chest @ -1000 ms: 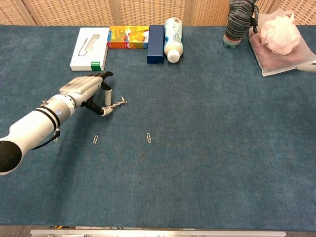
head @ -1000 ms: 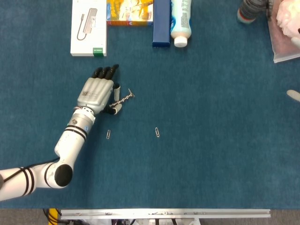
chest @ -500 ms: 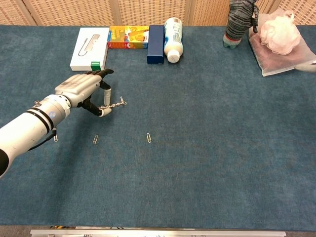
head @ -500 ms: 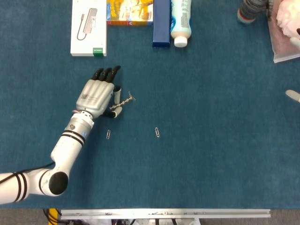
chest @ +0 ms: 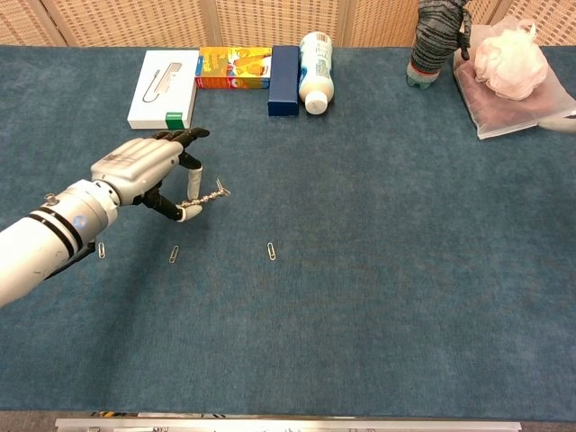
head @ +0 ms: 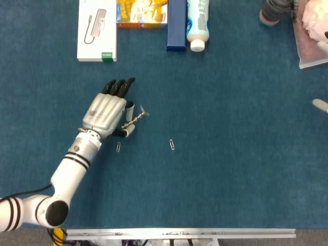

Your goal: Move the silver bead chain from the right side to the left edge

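Note:
The silver bead chain [head: 134, 118] is short and thin, and it sticks out to the right from my left hand [head: 107, 111]. That hand pinches the chain's end between thumb and a finger, with its dark fingertips pointing to the far side. In the chest view the left hand [chest: 142, 168] is left of centre, and the chain [chest: 211, 194] hangs just above the blue cloth. A pale sliver [head: 320, 104] at the right edge may be my right hand; too little of it shows to tell how it stands.
Paper clips [head: 118, 147] [head: 172, 144] lie near the hand, and another clip [chest: 101, 250] lies further left. Along the far edge are a white box [head: 97, 31], a colourful box [head: 142, 13], a blue box [head: 176, 25] and a white bottle [head: 197, 23]. A bag [head: 310, 38] sits far right.
My left hand has drawn slightly back toward me with the chain still pinched in it. The chain's free end has tilted up a little.

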Controlling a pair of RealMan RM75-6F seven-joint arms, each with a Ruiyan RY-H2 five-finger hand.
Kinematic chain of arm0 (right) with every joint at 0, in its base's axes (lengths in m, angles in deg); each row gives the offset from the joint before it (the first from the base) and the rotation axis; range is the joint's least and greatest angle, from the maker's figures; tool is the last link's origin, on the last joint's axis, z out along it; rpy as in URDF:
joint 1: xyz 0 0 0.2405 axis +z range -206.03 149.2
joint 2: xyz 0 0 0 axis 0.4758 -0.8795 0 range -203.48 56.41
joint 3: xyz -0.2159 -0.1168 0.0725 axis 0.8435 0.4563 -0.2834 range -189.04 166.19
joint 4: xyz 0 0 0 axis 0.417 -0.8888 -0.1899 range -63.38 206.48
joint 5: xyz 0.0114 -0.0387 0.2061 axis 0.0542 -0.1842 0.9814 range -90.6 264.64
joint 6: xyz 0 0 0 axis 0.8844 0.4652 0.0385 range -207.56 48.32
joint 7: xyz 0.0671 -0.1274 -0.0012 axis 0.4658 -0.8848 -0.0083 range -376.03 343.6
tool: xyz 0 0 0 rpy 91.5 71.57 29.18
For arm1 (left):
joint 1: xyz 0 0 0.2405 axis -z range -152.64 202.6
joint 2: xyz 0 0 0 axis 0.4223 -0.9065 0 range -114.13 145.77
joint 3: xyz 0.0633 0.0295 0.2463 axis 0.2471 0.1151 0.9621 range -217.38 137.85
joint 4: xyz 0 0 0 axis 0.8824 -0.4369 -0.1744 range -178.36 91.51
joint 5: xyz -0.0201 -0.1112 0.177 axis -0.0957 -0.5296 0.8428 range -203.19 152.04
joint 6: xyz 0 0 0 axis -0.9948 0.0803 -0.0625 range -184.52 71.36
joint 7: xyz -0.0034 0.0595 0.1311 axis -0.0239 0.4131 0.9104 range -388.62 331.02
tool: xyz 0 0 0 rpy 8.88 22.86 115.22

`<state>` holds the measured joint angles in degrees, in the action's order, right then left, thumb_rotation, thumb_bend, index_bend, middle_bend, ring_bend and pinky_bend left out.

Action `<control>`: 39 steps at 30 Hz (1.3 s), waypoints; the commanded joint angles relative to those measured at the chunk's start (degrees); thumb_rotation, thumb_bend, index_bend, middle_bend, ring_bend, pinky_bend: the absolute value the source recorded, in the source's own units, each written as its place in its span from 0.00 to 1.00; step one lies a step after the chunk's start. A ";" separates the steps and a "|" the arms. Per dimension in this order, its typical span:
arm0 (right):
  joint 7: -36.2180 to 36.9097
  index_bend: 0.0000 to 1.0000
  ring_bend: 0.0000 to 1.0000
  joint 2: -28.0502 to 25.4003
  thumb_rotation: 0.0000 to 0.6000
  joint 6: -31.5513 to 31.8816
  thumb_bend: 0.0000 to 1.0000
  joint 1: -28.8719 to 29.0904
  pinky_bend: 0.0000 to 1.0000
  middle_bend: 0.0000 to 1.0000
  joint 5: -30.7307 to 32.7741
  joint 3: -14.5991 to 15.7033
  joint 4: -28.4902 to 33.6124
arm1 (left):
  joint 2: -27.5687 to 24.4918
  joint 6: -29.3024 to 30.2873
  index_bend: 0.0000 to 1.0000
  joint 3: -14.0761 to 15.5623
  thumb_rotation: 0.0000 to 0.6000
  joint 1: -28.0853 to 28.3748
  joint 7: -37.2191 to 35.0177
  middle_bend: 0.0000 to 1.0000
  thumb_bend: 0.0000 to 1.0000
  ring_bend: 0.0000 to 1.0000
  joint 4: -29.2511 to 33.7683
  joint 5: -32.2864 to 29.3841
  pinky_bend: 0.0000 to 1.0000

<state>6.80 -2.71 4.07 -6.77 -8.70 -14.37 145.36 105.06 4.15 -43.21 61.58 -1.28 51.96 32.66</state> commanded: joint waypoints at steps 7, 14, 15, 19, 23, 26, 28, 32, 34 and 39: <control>0.00 0.07 0.00 0.10 1.00 0.11 0.00 -0.11 0.09 0.02 -0.10 0.12 0.11 | -3.55 3.89 0.59 3.22 1.00 -3.47 0.72 0.00 0.30 0.00 4.90 2.72 0.02; -0.33 0.07 0.00 0.13 1.00 0.38 0.00 -0.11 0.09 0.02 -0.55 0.26 0.64 | -5.38 6.31 0.59 6.20 1.00 -6.58 0.26 0.00 0.30 0.00 7.18 5.35 0.02; -0.39 0.07 0.00 0.09 1.00 0.38 0.00 -0.13 0.09 0.02 -0.55 0.27 0.71 | -5.62 6.60 0.59 6.57 1.00 -7.01 0.17 0.00 0.30 0.00 7.34 5.59 0.02; -0.70 0.07 0.00 -0.01 1.00 0.42 0.00 -0.27 0.09 0.02 -0.56 0.39 1.05 | -6.62 7.70 0.59 7.94 1.00 -9.00 -0.50 0.00 0.30 0.00 7.54 6.23 0.02; -0.90 0.07 0.00 0.04 1.00 0.39 0.00 -0.30 0.09 0.02 -0.69 0.49 1.32 | -7.33 8.35 0.59 8.36 1.00 -10.47 -1.30 0.00 0.30 0.00 7.13 6.20 0.02; -1.02 0.07 0.00 0.06 1.00 0.41 0.00 -0.29 0.09 0.02 -0.82 0.55 1.48 | -8.01 8.91 0.59 8.53 1.00 -11.56 -2.10 0.00 0.30 0.00 6.89 6.38 0.02; -1.08 0.07 0.00 0.04 1.00 0.39 0.00 -0.28 0.09 0.02 -0.83 0.55 1.56 | -8.54 9.24 0.59 8.72 1.00 -12.34 -2.59 0.00 0.30 0.00 6.71 6.42 0.02; -1.20 0.07 0.00 0.09 1.00 0.16 0.00 -0.22 0.09 0.02 -0.84 0.62 1.66 | -9.41 9.73 0.59 8.99 1.00 -13.75 -3.32 0.00 0.30 0.00 6.31 6.18 0.02; -1.23 0.07 0.00 0.14 1.00 0.03 0.00 -0.16 0.09 0.02 -0.87 0.65 1.68 | -9.80 9.92 0.59 9.17 1.00 -14.48 -3.66 0.00 0.30 0.00 6.08 6.11 0.02; -1.30 0.07 0.00 0.26 1.00 -0.09 0.00 -0.02 0.09 0.02 -0.95 0.64 1.75 | -10.53 10.29 0.59 9.37 1.00 -16.01 -4.56 0.00 0.30 0.00 5.68 6.09 0.02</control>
<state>5.49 -2.45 3.97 -6.79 -9.65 -13.73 147.11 94.66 14.36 -33.89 45.74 -5.68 57.74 38.74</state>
